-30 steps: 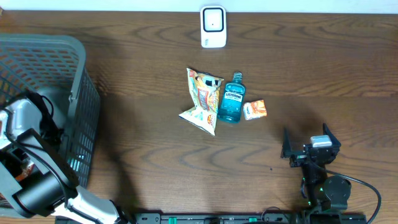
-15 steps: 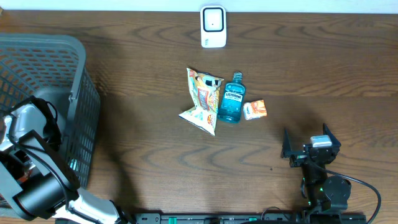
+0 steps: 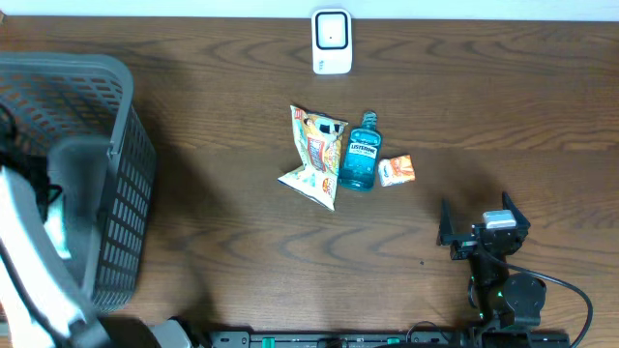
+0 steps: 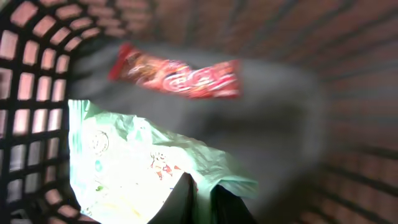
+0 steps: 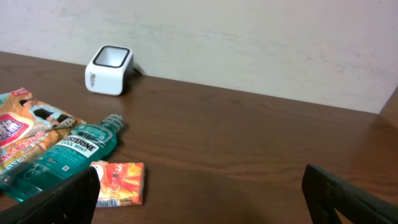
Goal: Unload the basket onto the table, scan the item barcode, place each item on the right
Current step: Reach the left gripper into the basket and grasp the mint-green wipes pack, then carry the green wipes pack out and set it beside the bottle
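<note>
The left arm [image 3: 29, 261] reaches into the basket [image 3: 124, 145] at its near left corner. It is blurred in the overhead view, and its wrist camera looks down at the basket floor. The left gripper [image 4: 202, 190] has its jaws drawn together on the near edge of a green bag [image 4: 137, 168]. The bag hangs above the basket floor close to one mesh wall. A red wrapper [image 4: 177, 78] lies beyond the bag, deeper in the basket and apart from the fingers. Mesh walls rise around the gripper, and the basket's top is the only open side.

The scanner [image 3: 332, 41] stands well right of the basket at the far edge of the table [image 3: 222, 251], with bare wood between them. A chip bag [image 3: 314, 159], a bottle [image 3: 359, 155] and an orange packet [image 3: 396, 170] lie in a row right of the basket, nearer than the scanner. The right gripper [image 3: 479, 227] rests farthest from the basket, jaws wide apart and holding nothing.
</note>
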Controlling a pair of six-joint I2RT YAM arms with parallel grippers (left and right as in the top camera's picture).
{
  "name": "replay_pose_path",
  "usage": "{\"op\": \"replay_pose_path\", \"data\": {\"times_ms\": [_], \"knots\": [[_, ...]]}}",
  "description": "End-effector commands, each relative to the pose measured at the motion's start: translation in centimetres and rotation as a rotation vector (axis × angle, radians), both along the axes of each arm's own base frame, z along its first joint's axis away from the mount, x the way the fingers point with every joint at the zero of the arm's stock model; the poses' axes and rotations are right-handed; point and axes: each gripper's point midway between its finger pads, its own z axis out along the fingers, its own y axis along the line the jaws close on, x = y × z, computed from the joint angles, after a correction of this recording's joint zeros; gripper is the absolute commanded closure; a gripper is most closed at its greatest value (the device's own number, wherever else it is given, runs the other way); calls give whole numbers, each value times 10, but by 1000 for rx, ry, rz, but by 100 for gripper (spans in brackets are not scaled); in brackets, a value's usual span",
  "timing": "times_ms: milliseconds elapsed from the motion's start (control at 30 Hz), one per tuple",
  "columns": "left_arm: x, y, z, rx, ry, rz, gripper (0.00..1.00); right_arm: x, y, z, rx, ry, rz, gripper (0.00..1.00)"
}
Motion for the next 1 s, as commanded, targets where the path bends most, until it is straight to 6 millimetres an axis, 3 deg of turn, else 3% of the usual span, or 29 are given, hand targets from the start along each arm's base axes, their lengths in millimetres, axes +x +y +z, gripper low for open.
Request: {"op": "replay_pose_path", "data": {"times_ms": [0, 233, 433, 500, 667, 867, 967], "knots": [[4, -15, 47, 40, -192, -46, 93, 0, 1, 0, -1, 1, 2, 1], [10, -70, 144, 108, -632, -239, 93, 0, 1, 0, 0, 1, 2, 1], [13, -143, 229, 159, -979, -558, 93, 0, 1, 0, 0, 1, 2, 1], [14, -170, 246, 140, -1056, -678, 93, 0, 1, 0, -1, 1, 2, 1], [14, -243, 265, 87, -1141, -1088, 93, 0, 1, 0, 0, 1, 2, 1], [10, -319, 258, 140, -1140, -1639, 93, 0, 1, 0, -1, 1, 2, 1], [-3, -362, 249, 142, -1179, -1968, 93, 0, 1, 0, 0, 1, 2, 1]]}}
